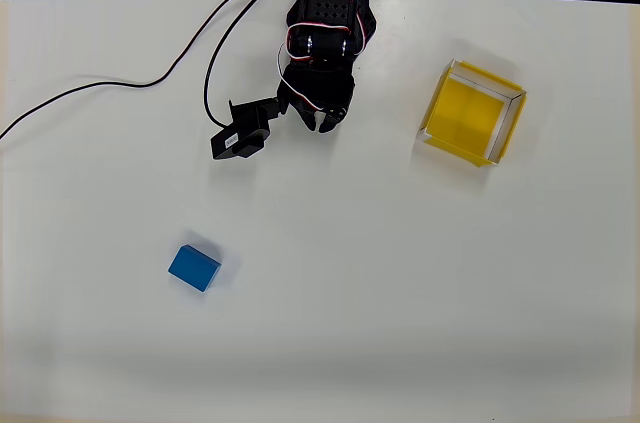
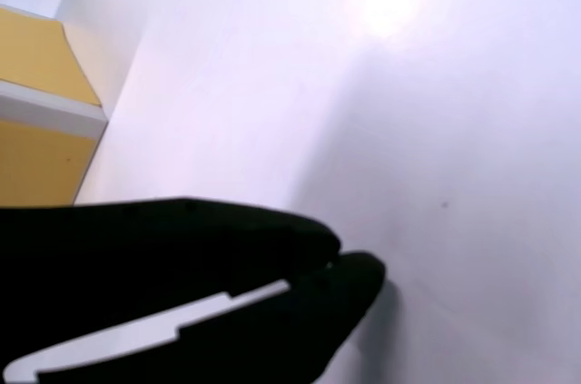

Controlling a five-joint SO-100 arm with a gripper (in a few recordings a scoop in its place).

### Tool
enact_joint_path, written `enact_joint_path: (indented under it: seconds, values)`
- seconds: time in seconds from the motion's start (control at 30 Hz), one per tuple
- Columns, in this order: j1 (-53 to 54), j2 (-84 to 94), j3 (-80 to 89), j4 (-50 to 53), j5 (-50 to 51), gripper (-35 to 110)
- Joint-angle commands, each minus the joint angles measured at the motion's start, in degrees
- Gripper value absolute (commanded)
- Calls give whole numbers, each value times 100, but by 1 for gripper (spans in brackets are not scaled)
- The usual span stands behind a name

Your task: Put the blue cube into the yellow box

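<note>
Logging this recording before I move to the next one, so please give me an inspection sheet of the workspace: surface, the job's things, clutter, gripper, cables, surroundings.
Surface: plain white table, no marks seen.
Job's things: the blue cube lies alone on the table at lower left in the overhead view; the yellow box sits at upper right, open and holding nothing.
Clutter: nothing seen.
Gripper: the black gripper sits near the top centre, far from both things; in the wrist view its fingertips meet, gripping nothing.
Cables: a black cable trails left across the table from the arm.
Surroundings: dark band beyond the far table edge.
</note>
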Motion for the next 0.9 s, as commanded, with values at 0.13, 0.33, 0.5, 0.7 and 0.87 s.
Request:
enact_joint_path:
  seconds: [0.13,0.33,0.5,0.7,0.87]
  values:
    - [53,149,149,26,-352,0]
    - [79,149,149,62,-562,0]
    - [413,-9,88,-562,-1046,1]
    - [1450,-1626,-1230,-1775,-2224,14]
    - [2197,-3665,-2979,-2628,-2909,17]
